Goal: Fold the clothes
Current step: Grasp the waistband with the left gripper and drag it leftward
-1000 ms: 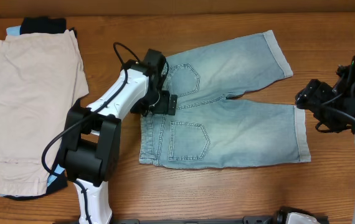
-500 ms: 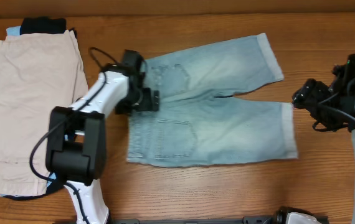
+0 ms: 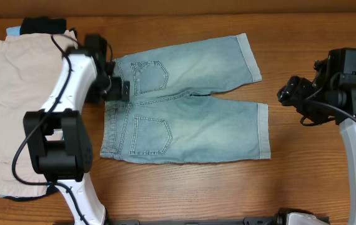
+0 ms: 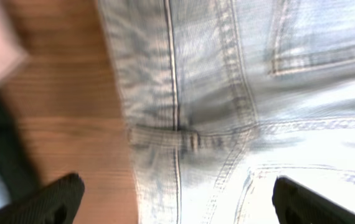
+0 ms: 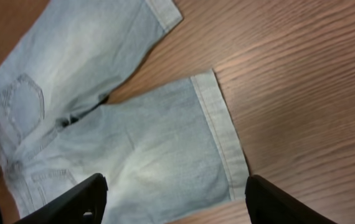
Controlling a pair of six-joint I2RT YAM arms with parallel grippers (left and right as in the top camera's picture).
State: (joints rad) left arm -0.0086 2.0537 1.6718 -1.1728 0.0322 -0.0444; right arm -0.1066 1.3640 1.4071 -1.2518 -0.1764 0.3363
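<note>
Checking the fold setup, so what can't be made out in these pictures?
Overhead: the white left arm covers the waistband's edge of the faded light-blue denim shorts.
Left wrist: motion blur smears the shorts' stitching.
Right wrist: the shorts' waist end runs off the frame's left edge.
Overhead: the beige folded cloth mostly hides the dark garments beneath it.

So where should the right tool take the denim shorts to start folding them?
Probably the cuffed hem of the leg lower in the overhead view, coming from the right. The shorts lie flat, legs pointing toward the right tool, and that thick hem edge is closest to it.
</note>
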